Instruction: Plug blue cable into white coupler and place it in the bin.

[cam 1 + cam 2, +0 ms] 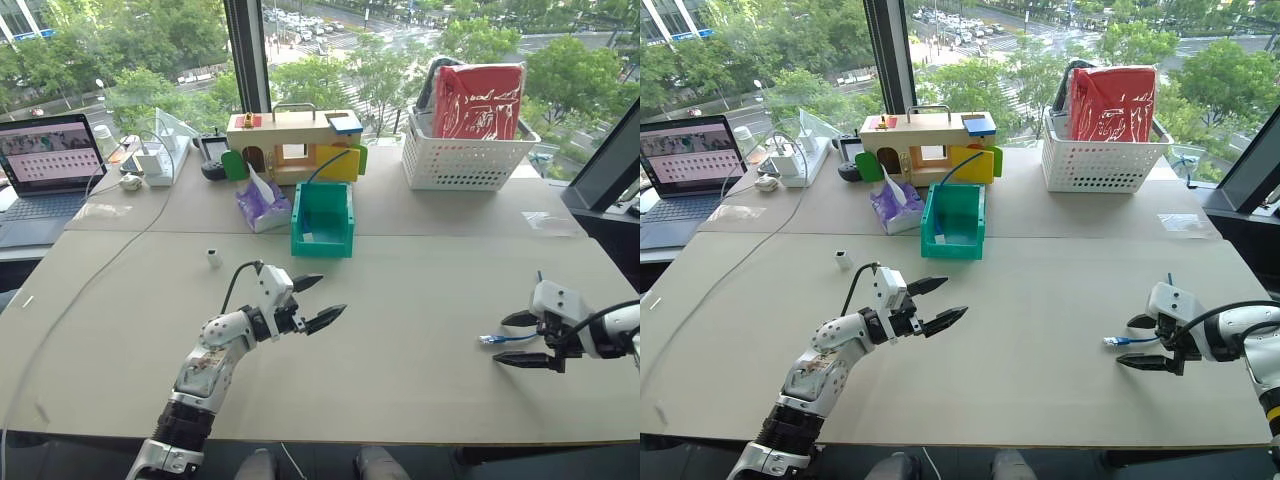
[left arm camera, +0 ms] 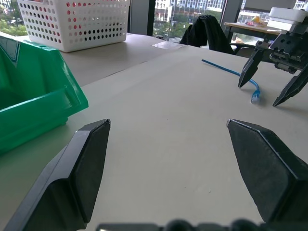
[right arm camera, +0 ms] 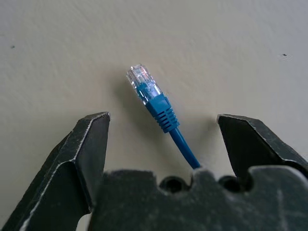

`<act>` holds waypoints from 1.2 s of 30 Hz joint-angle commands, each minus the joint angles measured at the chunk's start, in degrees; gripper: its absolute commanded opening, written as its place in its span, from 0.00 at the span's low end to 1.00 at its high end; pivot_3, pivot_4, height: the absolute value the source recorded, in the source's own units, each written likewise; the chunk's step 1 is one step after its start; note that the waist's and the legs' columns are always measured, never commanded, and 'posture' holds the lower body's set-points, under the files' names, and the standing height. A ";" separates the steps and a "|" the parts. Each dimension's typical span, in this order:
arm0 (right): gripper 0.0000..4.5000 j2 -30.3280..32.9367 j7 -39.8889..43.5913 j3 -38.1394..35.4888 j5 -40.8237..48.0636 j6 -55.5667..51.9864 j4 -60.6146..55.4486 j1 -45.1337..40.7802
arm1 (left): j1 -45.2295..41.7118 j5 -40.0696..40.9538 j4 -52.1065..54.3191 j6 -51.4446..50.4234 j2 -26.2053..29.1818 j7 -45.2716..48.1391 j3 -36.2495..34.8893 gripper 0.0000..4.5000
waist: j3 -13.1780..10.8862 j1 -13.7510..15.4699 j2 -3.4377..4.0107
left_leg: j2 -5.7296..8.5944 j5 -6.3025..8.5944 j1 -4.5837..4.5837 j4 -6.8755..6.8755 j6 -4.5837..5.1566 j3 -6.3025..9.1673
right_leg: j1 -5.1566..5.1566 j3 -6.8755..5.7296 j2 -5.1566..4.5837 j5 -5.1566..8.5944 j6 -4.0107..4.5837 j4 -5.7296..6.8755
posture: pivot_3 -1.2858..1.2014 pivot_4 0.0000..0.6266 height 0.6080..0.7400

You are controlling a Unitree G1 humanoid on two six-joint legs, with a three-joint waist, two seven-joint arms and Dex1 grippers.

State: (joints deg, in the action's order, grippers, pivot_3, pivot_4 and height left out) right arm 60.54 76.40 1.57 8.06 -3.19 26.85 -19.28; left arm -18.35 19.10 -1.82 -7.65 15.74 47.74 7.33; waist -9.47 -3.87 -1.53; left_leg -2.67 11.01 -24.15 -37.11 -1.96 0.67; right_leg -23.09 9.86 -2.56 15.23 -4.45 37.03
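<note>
Tabletop [image 1: 400, 380], pale and bare across its near half, leaves wide room between the two arms. Near the table's right edge, the right gripper [image 1: 522, 340] stands low over the surface with its fingers spread apart, grasping nothing; the blue cable [image 1: 497, 340] lies flat between them, its clear plug pointing toward the table's middle. The right wrist view shows that plug [image 3: 143, 84] with its ribbed blue boot resting on the surface, apart from both black fingers. Left of centre, the left gripper [image 1: 318, 301] hangs above the table, released and wide, nothing between its fingers. The left wrist view looks across open tabletop to the cable's thin length running back behind the right gripper, detail the head views barely give.

Farther back on the left, the white coupler [image 1: 213, 258] stands alone, well apart from both grippers. Beyond it the bin [image 1: 322, 222] sits across the seam between the two tables, just beside a purple tissue pack [image 1: 262, 206]. Behind them stand a wooden toy house [image 1: 295, 145], a white lattice basket [image 1: 465, 155] holding a red bag, and, at the far left, an open laptop [image 1: 50, 160]. White marks on the red bag may be lettering but cannot be read.
</note>
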 commanded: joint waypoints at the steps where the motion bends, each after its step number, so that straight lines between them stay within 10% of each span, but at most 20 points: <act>1: 0.60 0.45 0.73 -1.13 0.99 -2.70 -3.72 0.51 | -1.24 -0.75 0.68 2.31 0.13 -0.30 -0.74 0.92 | 0.00 -0.01 0.00 | 0.00 0.00 0.00 0.00 0.00 0.00 | 0.00 0.00 0.00 0.00 0.00 0.00 | 0.52 0.24 0.78; 9: 0.02 0.93 -0.14 -0.86 -0.04 -5.85 -8.77 -0.99 | -1.94 -1.14 -0.95 3.50 0.43 0.18 -1.28 0.92 | 0.00 0.07 0.00 | 0.00 0.00 -0.01 -0.01 0.00 0.02 | 0.00 -0.01 0.00 0.00 0.00 0.01 | 0.52 0.24 0.78; 20: 0.02 -10.25 -4.87 5.61 -0.82 -15.59 -20.11 -16.03 | -1.92 -2.29 -2.56 5.27 4.10 2.37 -1.87 0.92 | -0.01 -0.11 -0.02 | -0.03 0.00 -0.02 -0.01 0.00 0.11 | -0.04 -0.08 0.06 -0.01 0.02 0.05 | 0.52 0.24 0.78; 36: 0.02 -21.09 -8.54 15.11 -1.34 -23.40 -32.91 -14.36 | -0.41 -2.70 -0.69 4.93 5.89 2.58 -1.65 0.92 | -0.01 1.24 -0.02 | 0.01 0.00 -0.24 -0.05 0.00 0.45 | -0.09 -0.49 -0.01 -0.03 0.10 0.06 | 0.52 0.24 0.78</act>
State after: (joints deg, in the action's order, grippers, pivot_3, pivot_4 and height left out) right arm 39.86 68.43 16.18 6.83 -26.09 -2.96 -34.01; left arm -19.00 16.95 -4.92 -3.61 21.06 50.22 5.73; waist -9.48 -2.63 -1.55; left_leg -2.66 11.01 -24.38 -37.15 -1.97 1.13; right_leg -23.17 9.35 -2.56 15.20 -4.35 37.11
